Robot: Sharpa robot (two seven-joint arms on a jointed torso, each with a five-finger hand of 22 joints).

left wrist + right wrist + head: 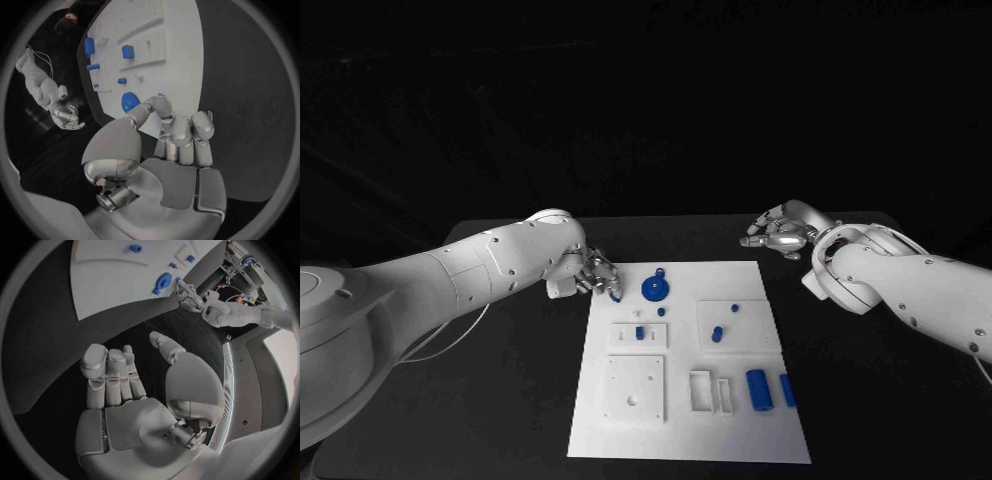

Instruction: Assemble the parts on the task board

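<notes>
- Small blue plastic parts (759, 388) are seated in the flat white rectangular task board (733, 440) on the black bench (488, 400).
- The left hand (596, 272) is held at the board's edge; whether anything is gripped cannot be told.
- The right hand (779, 236) is held open and empty.

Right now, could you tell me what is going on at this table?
The robot is working at the white task board, where small blue parts lie, among them a round blue part near the far edge. The left hand is at the board's far left corner with its fingertips close to a small blue piece there; whether it grips it cannot be told. The right hand hovers over the black table beyond the board's far right corner, fingers apart, holding nothing.
</notes>
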